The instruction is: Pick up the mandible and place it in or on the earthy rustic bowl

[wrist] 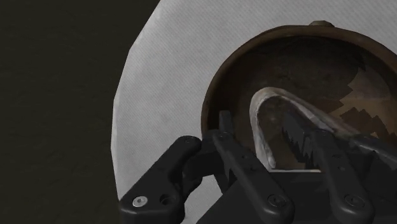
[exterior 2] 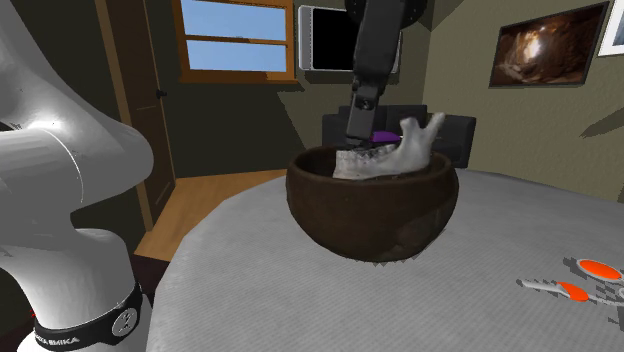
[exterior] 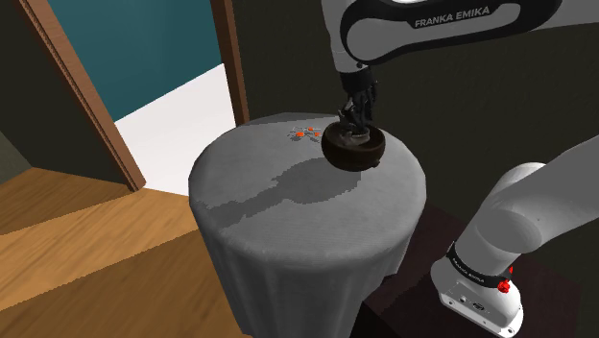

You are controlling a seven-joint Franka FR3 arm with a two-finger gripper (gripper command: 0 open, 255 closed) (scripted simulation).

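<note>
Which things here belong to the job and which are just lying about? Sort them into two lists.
Job:
dark brown bowl
pale mandible, lying in it
gripper, above the bowl

Lying about:
small orange-and-grey item on the cloth-covered table
framed picture on the wall

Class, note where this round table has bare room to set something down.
Free: the table's broad near half, from the bowl to the shoulder view's lower-left edge. Crowded: the far rim, holding the bowl, the tool over it, small orange items beside.
</note>
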